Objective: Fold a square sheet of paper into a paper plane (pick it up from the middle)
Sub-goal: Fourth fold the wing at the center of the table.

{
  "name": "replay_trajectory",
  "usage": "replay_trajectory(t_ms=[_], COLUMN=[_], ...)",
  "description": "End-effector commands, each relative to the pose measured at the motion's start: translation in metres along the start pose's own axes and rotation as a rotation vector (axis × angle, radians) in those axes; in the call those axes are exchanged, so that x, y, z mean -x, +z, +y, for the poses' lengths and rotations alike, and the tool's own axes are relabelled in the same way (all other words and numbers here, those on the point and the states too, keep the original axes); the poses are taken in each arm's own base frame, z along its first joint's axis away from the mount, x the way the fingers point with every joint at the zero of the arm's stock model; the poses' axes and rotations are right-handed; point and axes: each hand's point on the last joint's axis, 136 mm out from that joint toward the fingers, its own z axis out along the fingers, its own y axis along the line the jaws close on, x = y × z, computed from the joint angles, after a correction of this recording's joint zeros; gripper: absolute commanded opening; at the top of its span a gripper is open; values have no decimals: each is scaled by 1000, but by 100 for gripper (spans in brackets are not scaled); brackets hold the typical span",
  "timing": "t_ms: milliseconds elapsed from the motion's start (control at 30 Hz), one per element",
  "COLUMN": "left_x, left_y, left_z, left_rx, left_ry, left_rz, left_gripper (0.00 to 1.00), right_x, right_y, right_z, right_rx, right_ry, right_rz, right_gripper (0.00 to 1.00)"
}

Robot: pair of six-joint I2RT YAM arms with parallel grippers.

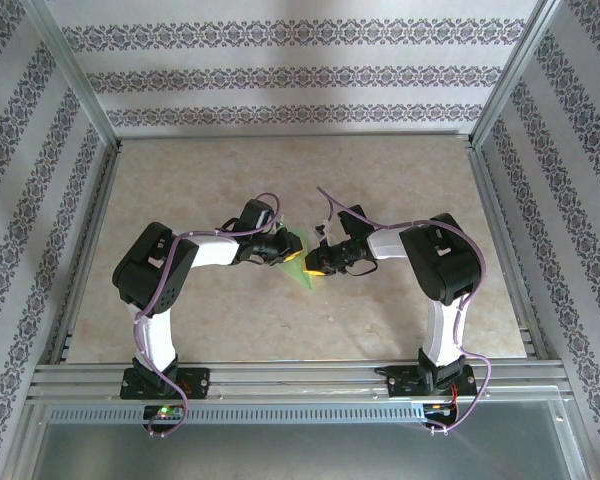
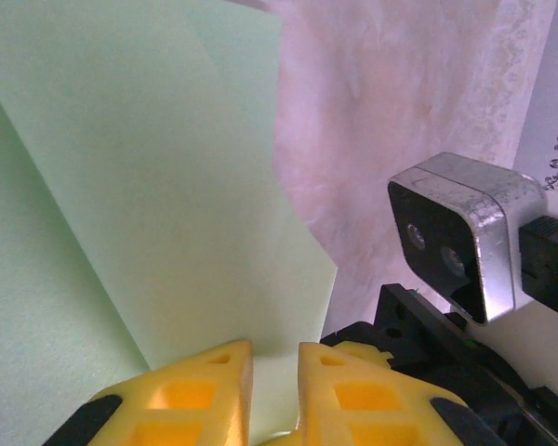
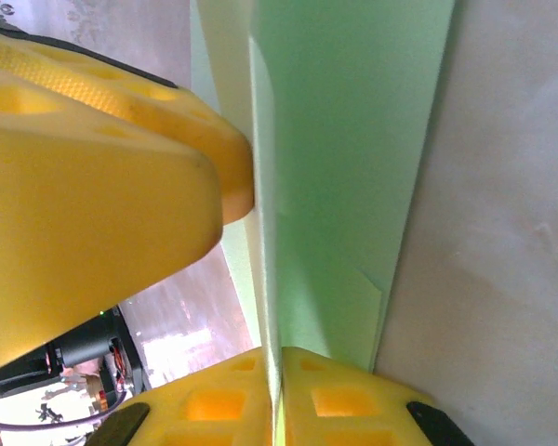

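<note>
Top external view, hands: left hand [image 1: 290,254] and right hand [image 1: 316,266] meet tip to tip over the middle of the table [image 1: 230,320], the right closed on the light green sheet of paper [image 1: 302,280], the left part open against it.
Top external view, paper: it appears lifted off the table, with a folded point hanging towards the near edge. The two hands probably steady it for creasing.
Top external view, room: pale marbled table inside a metal frame [image 1: 300,378], with striped patterned walls [image 1: 300,75] on three sides.
Left wrist view, hand: yellow fingers [image 2: 191,395] are almost together, resting against the sheet.
Left wrist view, paper: a diagonal fold line crosses it, and the right arm's camera [image 2: 460,237] sits close beside.
Right wrist view, hand: fingers [image 3: 344,404] clamp the folded edge, seen edge-on.
Right wrist view, partner: the left hand's pads [image 3: 121,186] press the sheet from the side, seemingly flattening a layer.
</note>
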Motion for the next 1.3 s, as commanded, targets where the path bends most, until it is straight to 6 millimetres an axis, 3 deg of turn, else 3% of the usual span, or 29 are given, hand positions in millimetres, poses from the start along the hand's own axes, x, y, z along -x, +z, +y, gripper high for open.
replay_trajectory(t_ms=[0,600,1267], left_x=[4,5,4], left_y=[3,-7,6], left_z=[-10,-21,-6], left_rx=[-35,-54,-26], left_ry=[13,51,22], left_rz=[-5,-29,-3], left_gripper=[20,20,19], right_x=[-8,-10,-10], right_y=[4,4,2], right_z=[-22,-31,-36], right_rx=[-57,-68,-86], right_ry=[58,105,126], right_rz=[25,40,36], right_gripper=[11,6,9])
